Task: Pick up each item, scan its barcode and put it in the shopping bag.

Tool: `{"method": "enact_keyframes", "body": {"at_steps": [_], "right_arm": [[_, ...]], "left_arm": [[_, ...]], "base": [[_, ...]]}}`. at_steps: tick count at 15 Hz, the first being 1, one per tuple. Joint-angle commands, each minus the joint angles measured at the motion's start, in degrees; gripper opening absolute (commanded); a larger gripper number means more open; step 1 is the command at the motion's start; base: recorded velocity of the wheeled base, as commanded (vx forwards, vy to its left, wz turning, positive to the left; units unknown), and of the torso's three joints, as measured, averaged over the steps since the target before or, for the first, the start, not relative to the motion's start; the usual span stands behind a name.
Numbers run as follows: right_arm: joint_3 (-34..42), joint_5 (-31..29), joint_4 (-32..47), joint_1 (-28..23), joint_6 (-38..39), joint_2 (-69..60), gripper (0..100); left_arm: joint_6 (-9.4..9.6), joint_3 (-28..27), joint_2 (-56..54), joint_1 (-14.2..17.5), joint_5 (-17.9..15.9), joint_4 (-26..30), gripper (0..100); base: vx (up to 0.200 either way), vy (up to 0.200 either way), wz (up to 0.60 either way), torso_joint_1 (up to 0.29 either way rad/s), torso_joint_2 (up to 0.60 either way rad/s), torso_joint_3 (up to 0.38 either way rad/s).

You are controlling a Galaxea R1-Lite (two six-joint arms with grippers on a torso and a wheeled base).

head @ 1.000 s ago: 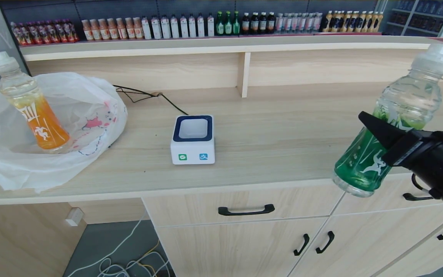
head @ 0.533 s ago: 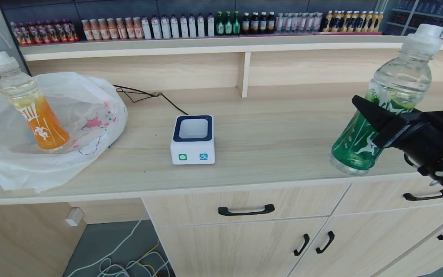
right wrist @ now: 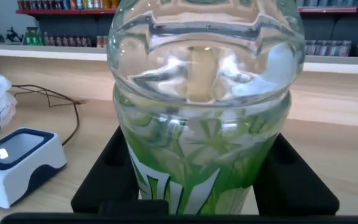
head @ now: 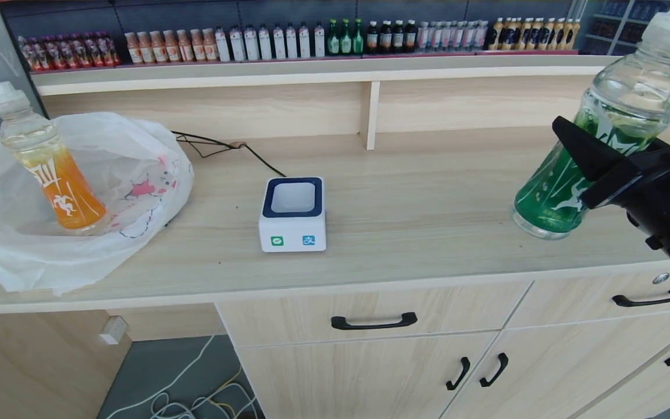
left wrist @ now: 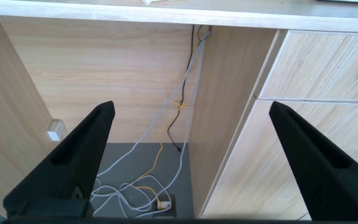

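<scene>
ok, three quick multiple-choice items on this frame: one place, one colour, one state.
1. Where is the orange-labelled clear plastic bottle?
A) on the floor
B) in the white plastic shopping bag
C) in a drawer

2. The top rim of the white box scanner is:
A) dark blue
B) red
C) yellow

3. The right gripper is:
A) open and empty
B) lying on the counter
C) shut on the green-labelled clear plastic bottle

Answers:
1 B, it stands in the bag's open mouth.
2 A, a dark blue frame rings its window.
3 C, the jaws sit on either side of the tilted bottle.

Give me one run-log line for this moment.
right gripper shut on green bottle | orange bottle in shopping bag | left gripper open
</scene>
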Motion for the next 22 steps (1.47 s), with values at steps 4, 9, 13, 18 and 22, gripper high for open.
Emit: {"method": "enact_keyframes", "body": {"at_steps": [4, 9, 13, 18, 22], "right_arm": [[0.1, 0.2, -0.5, 0.1, 0.3, 0.7, 0], [-0.2, 1.2, -1.7, 0.2, 0.4, 1.9, 0], [-0.4, 1.2, -2.5, 0.2, 1.2, 2.4, 0], [0.4, 1.1, -3.0, 0.2, 2.4, 2.2, 0], [0.4, 1.0, -3.0, 0.6, 2.4, 1.7, 0]], "left_arm": [[-0.01, 0.0, 0.0, 0.0, 0.0, 0.0, 100], [-0.01, 0.0, 0.0, -0.1, 0.0, 0.0, 100], [-0.10, 0.0, 0.0, 0.0, 0.0, 0.0, 100], [-0.01, 0.0, 0.0, -0.1, 0.0, 0.0, 100], [0.08, 0.0, 0.0, -0.1, 0.0, 0.0, 100]], "base": [[0.000, 0.200, 0.00, 0.013, 0.01, -0.001], [0.000, 0.200, 0.00, 0.002, 0.00, 0.000], [0.000, 0.200, 0.00, 0.005, 0.00, 0.002], [0.000, 0.120, 0.00, 0.001, 0.00, 0.002], [0.000, 0.000, 0.00, 0.000, 0.00, 0.000]]}}
